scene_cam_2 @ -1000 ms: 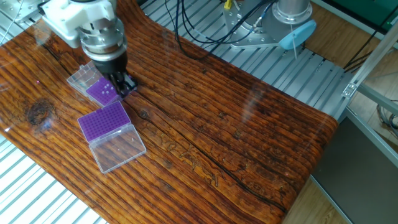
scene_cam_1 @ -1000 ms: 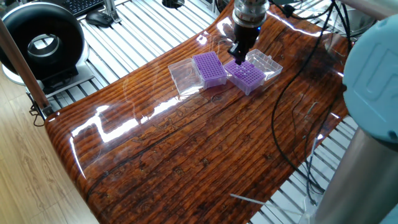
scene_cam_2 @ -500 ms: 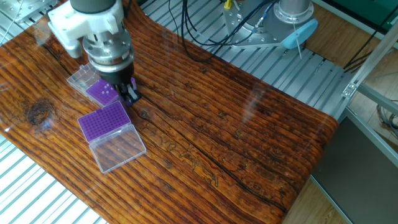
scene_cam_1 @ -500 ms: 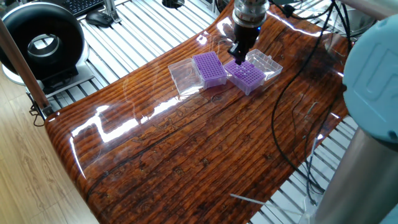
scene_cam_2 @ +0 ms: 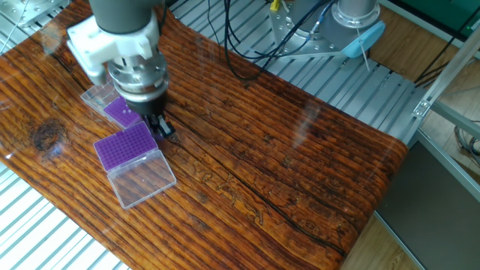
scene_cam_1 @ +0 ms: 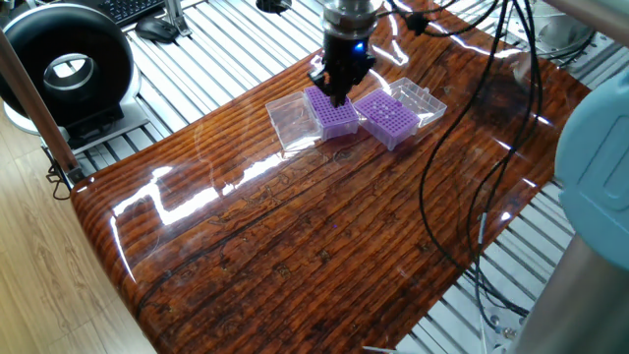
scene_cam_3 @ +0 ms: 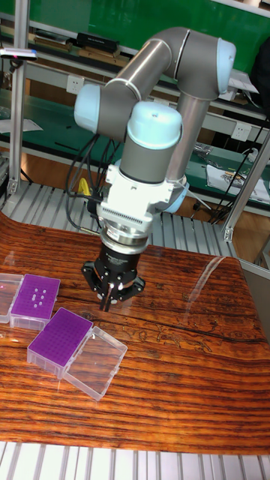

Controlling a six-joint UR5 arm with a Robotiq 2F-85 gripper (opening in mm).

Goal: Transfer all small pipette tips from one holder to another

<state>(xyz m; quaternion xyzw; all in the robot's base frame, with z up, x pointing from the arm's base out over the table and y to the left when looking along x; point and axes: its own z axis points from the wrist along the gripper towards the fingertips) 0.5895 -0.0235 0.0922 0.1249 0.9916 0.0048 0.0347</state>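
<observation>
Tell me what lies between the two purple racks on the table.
Nothing lies between the rack with pale tips and the empty purple rack; the tall fixed view shows only a bare strip of wooden table there.

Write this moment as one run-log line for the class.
arm: gripper above table | position: beside the empty purple rack | fingers: state unclear | tips: a few pale tips in one rack

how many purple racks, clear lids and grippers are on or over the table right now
purple racks: 2, one with a few pale tips, the other nearer the tall view's camera
clear lids: 2, hinged open, one per rack, both seen in the fixed views
grippers: 1
total: 5
</observation>
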